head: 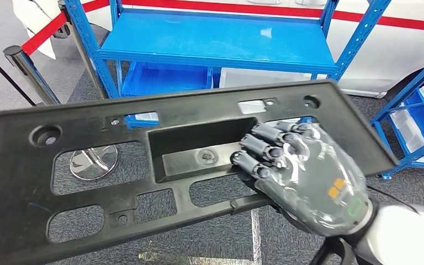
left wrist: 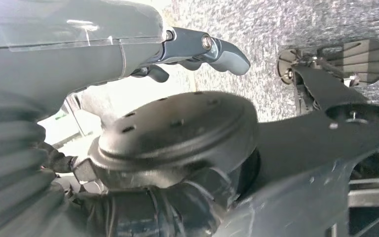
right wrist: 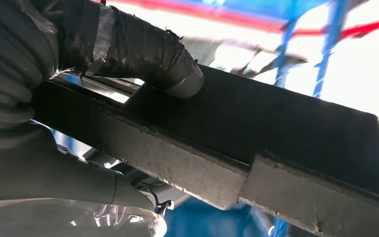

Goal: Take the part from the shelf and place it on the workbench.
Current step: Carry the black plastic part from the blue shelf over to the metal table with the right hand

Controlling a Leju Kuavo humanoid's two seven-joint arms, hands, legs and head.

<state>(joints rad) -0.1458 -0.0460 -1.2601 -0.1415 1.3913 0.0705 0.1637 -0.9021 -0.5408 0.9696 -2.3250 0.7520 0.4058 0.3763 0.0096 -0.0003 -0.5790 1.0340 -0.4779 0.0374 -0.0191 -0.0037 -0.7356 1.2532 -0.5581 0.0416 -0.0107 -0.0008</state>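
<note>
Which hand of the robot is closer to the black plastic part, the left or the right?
Right. The right hand grips the black part, its fingers hooked into the middle recess. The left hand hangs over the floor, holding nothing, apart from the part.

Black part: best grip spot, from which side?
The wall of the recessed pocket at the middle of the black part. Come from the near long edge, as the right hand does, fingers hooked over that wall: central, raised, likely better balanced than the thin ends.
</note>
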